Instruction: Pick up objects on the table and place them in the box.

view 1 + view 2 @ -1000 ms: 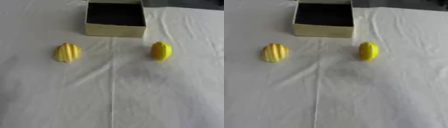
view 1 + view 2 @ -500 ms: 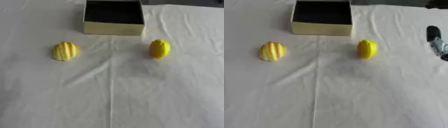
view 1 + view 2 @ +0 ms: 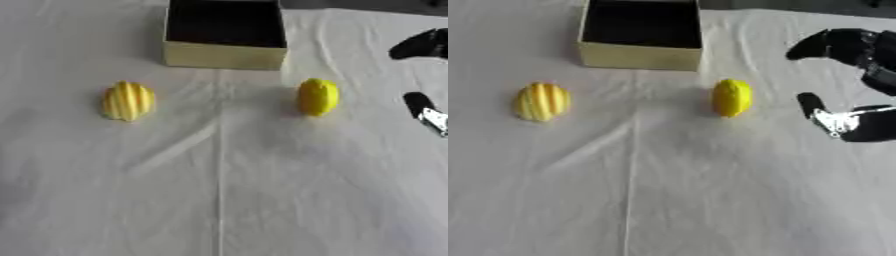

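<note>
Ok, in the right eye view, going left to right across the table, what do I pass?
Ribbed yellow bread roll → open box, further back → smooth yellow lemon → right hand, fingers spread and holding nothing, apart from the lemon.

Open box (image 3: pixel 225 54) far; lemon (image 3: pixel 318 97) right, ribbed bread roll left.

Right robot hand (image 3: pixel 859 107) cut off by right edge, box (image 3: pixel 226 54) far rim cropped at top
</note>
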Robot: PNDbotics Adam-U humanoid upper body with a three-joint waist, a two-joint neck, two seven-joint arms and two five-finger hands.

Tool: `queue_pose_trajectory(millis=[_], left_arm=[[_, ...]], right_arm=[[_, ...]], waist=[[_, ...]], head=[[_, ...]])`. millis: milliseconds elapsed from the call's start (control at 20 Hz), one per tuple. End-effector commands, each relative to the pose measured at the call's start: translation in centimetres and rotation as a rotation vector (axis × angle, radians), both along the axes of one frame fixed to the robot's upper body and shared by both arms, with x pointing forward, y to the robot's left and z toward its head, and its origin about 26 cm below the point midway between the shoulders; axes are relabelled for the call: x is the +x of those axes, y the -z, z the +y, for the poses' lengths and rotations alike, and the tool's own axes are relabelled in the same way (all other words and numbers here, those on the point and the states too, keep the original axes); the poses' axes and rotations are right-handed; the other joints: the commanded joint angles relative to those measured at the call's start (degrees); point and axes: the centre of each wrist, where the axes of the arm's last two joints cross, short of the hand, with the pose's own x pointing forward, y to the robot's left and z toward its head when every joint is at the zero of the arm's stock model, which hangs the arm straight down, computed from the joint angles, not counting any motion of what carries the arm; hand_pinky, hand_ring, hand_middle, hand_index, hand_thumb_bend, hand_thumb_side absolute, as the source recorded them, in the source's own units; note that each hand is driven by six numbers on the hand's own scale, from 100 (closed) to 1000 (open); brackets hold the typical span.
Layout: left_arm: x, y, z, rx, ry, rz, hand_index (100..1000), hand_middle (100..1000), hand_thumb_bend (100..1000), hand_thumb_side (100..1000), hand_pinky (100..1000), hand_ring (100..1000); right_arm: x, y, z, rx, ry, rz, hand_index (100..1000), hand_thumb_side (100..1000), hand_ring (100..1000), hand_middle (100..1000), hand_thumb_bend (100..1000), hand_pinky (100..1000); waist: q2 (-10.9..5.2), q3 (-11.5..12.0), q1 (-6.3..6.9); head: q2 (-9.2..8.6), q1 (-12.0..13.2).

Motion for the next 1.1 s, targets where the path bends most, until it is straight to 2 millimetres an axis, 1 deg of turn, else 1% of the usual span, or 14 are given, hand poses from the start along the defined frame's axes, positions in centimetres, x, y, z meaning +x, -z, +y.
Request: queue_pose_trajectory(millis=[50, 250, 350, 400, 500, 550, 600, 650, 700, 850, 950, 1100], left_arm=[[-0.4, -1.1, 0.0, 0.036, 0.012, -0.029, 843, 750, 100, 615, 825, 801], [-0.3, -1.0, -0.1, 0.034, 0.023, -0.023, 843, 749, 100, 615, 825, 801], [-0.3, -1.0, -0.2, 0.034, 0.026, -0.02, 843, 749, 100, 615, 825, 801], [-0.3, -1.0, -0.2, 0.034, 0.029, -0.019, 843, 749, 100, 615, 825, 800], [-0.3, -0.9, -0.4, 0.034, 0.039, -0.013, 843, 749, 100, 616, 825, 800], [-0.3, -0.9, -0.5, 0.035, 0.044, -0.011, 843, 749, 100, 616, 825, 800], [-0.2, -0.9, -0.5, 0.036, 0.048, -0.009, 843, 749, 100, 616, 825, 800], [-0.2, -0.9, -0.6, 0.036, 0.053, -0.008, 842, 749, 100, 616, 825, 800], [-0.2, -0.9, -0.6, 0.036, 0.056, -0.006, 842, 748, 100, 616, 825, 800], [-0.2, -0.9, -0.7, 0.034, 0.064, 0.0, 842, 747, 100, 617, 825, 800], [-0.2, -0.9, -0.8, 0.033, 0.069, 0.001, 842, 747, 100, 617, 825, 800], [-0.2, -1.0, -0.8, 0.03, 0.077, 0.0, 841, 747, 100, 617, 825, 799]], right_arm=[[-0.2, -1.3, 0.6, -0.072, -0.009, 0.004, 881, 653, 854, 814, 100, 865], [0.0, -1.7, 1.1, -0.091, 0.005, 0.03, 895, 630, 861, 822, 100, 870], [0.1, -1.7, 1.5, -0.086, 0.023, 0.054, 898, 580, 867, 818, 100, 877], [0.2, -1.8, 1.6, -0.079, 0.032, 0.07, 895, 540, 868, 809, 100, 880], [0.5, -1.9, 1.8, -0.06, 0.051, 0.108, 887, 405, 871, 792, 100, 884], [0.8, -1.9, 1.9, -0.05, 0.06, 0.123, 882, 366, 872, 784, 100, 887], [1.0, -2.0, 1.9, -0.04, 0.066, 0.134, 875, 303, 875, 774, 100, 892], [1.4, -2.1, 1.9, -0.03, 0.074, 0.145, 876, 278, 879, 772, 100, 897], [1.7, -2.1, 1.8, -0.023, 0.083, 0.156, 881, 261, 884, 774, 100, 902], [3.0, -2.2, 1.5, -0.023, 0.11, 0.184, 888, 259, 890, 781, 100, 908], [3.9, -2.0, 1.2, -0.024, 0.128, 0.199, 897, 281, 897, 789, 100, 915], [5.1, -1.7, 0.9, -0.029, 0.145, 0.211, 911, 261, 904, 811, 100, 925]], waist=[[-1.2, 0.1, 0.11], [-1.33, 0.5, 0.09], [-1.38, 0.7, 0.06], [-1.41, 0.8, 0.04], [-1.47, 1.0, -0.02], [-1.49, 1.1, -0.04], [-1.5, 1.2, -0.06], [-1.5, 1.3, -0.09], [-1.49, 1.5, -0.12], [-1.41, 1.8, -0.25], [-1.31, 2.1, -0.34], [-1.12, 2.4, -0.39]], head=[[0.1, -0.4], [0.08, -1.2], [0.15, -1.4], [0.19, -1.5], [0.23, -1.8], [0.2, -1.9], [0.18, -2.1], [0.18, -2.2], [0.18, -2.3], [0.23, -2.7], [0.21, -2.9], [0.2, -3.1]])
